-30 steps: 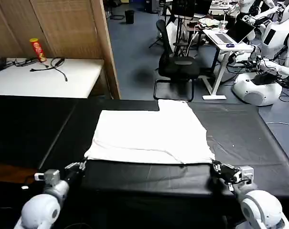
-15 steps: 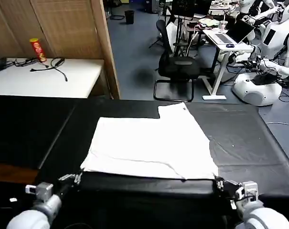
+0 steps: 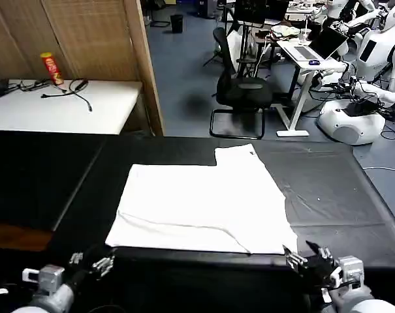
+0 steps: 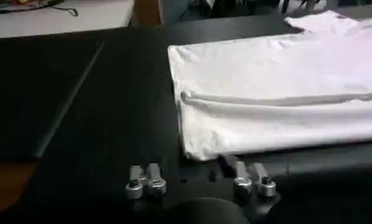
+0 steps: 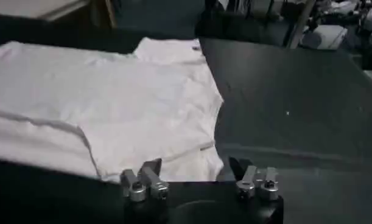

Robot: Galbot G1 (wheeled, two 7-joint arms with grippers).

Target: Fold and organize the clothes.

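left gripper (image 3: 93, 264) sits low at the near edge of the black table (image 3: 328, 189), fingers spread wide, holding nothing. in the left wrist view the left gripper (image 4: 198, 182) has its tips just short of the near left corner of the t-shirt (image 4: 277, 91), apart from the cloth.

right gripper (image 3: 305, 257) is at the near edge on the robot's right side, also wide open and empty. in the right wrist view the right gripper (image 5: 198, 179) has one finger overlapping the shirt's near hem in the picture; contact can't be judged. the other finger is over bare table beside the near right corner of the t-shirt (image 5: 106, 103).

white t-shirt (image 3: 204, 199) lies flat in the middle of the black table, plain side up, roughly rectangular. a fold ridge runs across it near the front edge. one sleeve sticks out at the far right corner. near hem is parallel to the table's front edge, both grippers just off its two near corners.

beyond the table on the left: white tabletop (image 3: 60, 107) with black cables (image 3: 70, 88) and a red can (image 3: 51, 68). black office chair (image 3: 243, 91) behind.
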